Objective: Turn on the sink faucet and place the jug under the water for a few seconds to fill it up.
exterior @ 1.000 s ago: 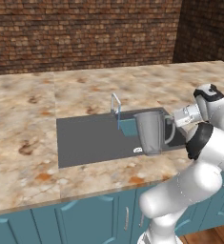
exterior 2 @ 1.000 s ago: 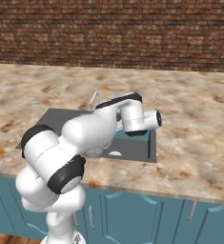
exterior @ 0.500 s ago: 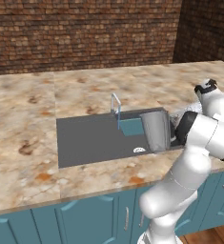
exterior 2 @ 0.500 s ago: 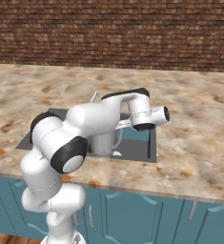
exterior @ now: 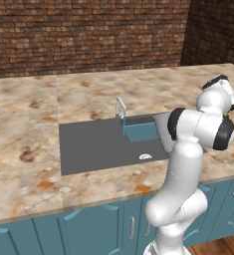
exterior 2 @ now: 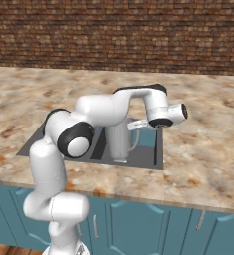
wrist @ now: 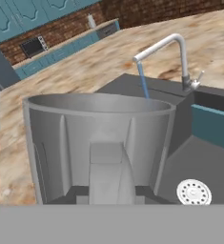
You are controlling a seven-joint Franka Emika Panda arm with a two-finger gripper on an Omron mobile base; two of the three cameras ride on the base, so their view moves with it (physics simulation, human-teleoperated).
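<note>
Water already runs in a thin stream from the sink faucet [wrist: 173, 50], so the filling step is in hand. The jug [wrist: 99, 143] hangs over the sink [exterior: 96, 144], just short of the stream; next it should shift under it. The gripper is pinching the jug

Translucent grey glassy jug [wrist: 99, 143], thin metal faucet [wrist: 173, 57], speckled stone counter [exterior: 34, 124].
</note>
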